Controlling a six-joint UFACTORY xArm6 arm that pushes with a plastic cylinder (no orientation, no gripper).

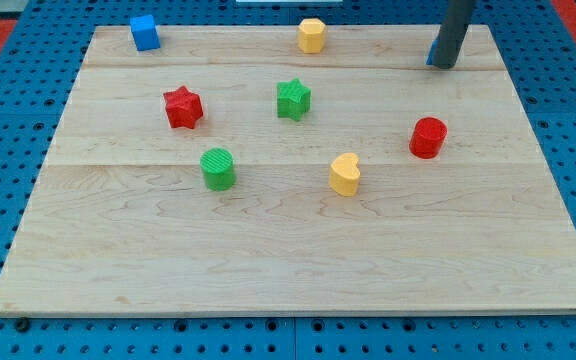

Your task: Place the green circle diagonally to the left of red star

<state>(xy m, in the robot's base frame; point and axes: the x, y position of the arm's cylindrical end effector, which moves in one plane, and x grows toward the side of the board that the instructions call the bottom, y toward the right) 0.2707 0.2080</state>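
Observation:
The green circle [218, 168] stands on the wooden board [288, 260], left of centre. The red star [182, 107] lies above it and a little to its left, apart from it. My tip [446, 66] rests near the board's top right corner, far to the right of both blocks. A small blue block [432, 54] shows just behind the tip, mostly hidden by the rod.
A green star [293, 99] lies right of the red star. A blue cube [145, 32] sits at the top left edge, a yellow hexagon [312, 35] at the top middle. A yellow heart [345, 174] and a red circle [428, 137] lie to the right.

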